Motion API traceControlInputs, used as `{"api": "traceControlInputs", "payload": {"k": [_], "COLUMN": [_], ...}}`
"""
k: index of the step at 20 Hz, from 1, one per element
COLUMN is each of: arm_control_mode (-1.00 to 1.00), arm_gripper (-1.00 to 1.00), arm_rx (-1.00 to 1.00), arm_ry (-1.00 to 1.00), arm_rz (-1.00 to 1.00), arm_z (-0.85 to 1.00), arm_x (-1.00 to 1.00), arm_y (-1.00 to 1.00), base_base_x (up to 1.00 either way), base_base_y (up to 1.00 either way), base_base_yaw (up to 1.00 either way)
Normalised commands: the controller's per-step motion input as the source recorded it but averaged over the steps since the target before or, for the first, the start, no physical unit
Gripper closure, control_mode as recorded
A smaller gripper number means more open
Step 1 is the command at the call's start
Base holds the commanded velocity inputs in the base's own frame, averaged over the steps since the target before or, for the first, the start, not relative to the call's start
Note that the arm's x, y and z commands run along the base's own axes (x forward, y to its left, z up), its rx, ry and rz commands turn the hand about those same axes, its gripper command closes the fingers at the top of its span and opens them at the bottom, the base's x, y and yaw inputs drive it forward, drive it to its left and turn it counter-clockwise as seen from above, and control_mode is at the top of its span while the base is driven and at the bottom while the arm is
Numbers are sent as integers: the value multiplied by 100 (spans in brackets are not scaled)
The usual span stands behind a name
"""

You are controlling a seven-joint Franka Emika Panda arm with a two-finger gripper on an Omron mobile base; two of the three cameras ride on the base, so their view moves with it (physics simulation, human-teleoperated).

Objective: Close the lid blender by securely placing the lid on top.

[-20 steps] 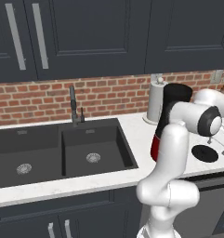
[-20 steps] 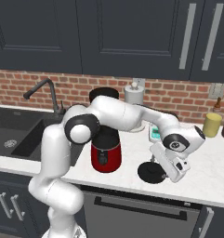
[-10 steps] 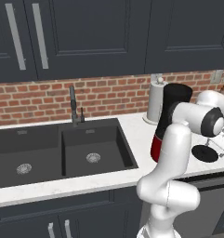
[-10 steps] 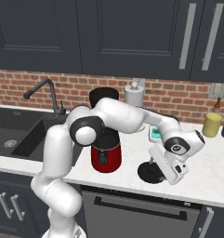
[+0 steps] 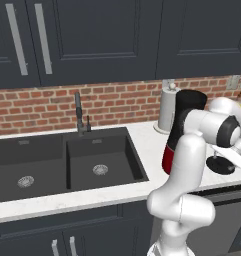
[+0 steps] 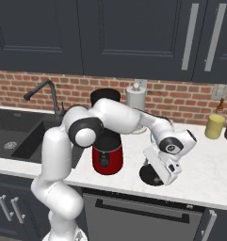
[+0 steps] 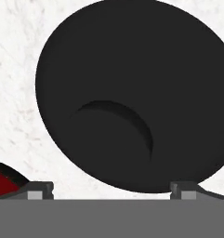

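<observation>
The blender has a glossy red base [image 6: 107, 157] and a tall black jar [image 6: 105, 98] with an open mouth; it stands on the white counter, and shows as the blender [image 5: 184, 125] behind my arm. The lid [image 6: 149, 175], a flat black disc, lies on the counter just right of the blender. It appears as the lid [image 5: 220, 165] and, close up with its raised centre, as the lid [image 7: 136, 93]. My gripper [image 6: 155, 170] hangs open right above the lid, pointing down at it. Its fingertips [image 7: 39, 188] stand wide apart, nothing between them.
A white paper-towel roll [image 6: 136, 96] stands behind the blender at the brick wall. A yellow jar [image 6: 214, 126] sits at the back right. The black double sink [image 5: 67, 160] with its faucet [image 5: 79, 112] lies left of the blender. The counter's front edge is near the lid.
The hand has sunk closer to the lid and shifted slightly over it. The jaws stay wide open; the lid and blender have not moved.
</observation>
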Motion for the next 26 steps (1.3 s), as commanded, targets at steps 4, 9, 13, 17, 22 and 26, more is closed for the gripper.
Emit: {"api": "traceControlInputs", "payload": {"k": [4, 9, 13, 17, 22, 26], "arm_control_mode": [-100, -100, -100, -100, -100, -100], "arm_gripper": [-100, -100, -100, -100, -100, -100], "arm_rx": [0, -1, -1, 0, 0, 0], "arm_ry": [7, 4, 1, 0, 0, 0], "arm_rz": [0, 0, 0, 0, 0, 0], "arm_z": [0, -7, -21, -27, -22, -24], "arm_x": [42, 35, 23, 16, 11, 13], "arm_y": [-7, 0, -9, -18, -15, -1], "base_base_x": [0, 0, 0, 0, 0, 0], "base_base_y": [0, 0, 0, 0, 0, 0], "base_base_yaw": [0, 0, 0, 0, 0, 0]}}
